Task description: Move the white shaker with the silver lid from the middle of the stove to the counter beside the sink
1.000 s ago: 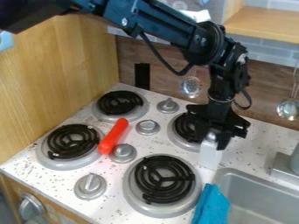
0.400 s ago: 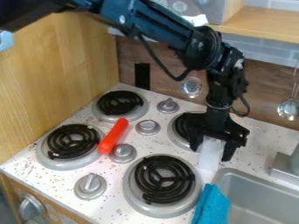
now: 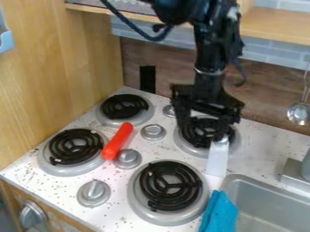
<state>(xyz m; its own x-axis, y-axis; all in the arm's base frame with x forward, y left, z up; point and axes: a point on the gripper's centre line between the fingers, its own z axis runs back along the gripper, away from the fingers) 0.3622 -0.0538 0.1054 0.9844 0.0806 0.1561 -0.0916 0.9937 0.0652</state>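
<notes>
Over far-right burner point(image 3: 235, 144), black gripper point(image 3: 205, 128) hangs, fingers spread apart; right finger by grey top of upright white container point(image 3: 217, 159), contact unclear. Container stands just beyond sink point(image 3: 272, 188). Left: red-orange object point(image 3: 118, 140) near knob point(image 3: 128, 158). Blue cloth point(image 3: 219, 214) at sink's left edge.

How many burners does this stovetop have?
4: the far left burner, the near left burner, the near right burner, and the far right burner, partly behind the jaws.

Orange-red stick point(image 3: 118, 141), blue cloth point(image 3: 219, 213), speckled white counter point(image 3: 118, 213) — block point(image 3: 217, 161) perhaps whitish
</notes>
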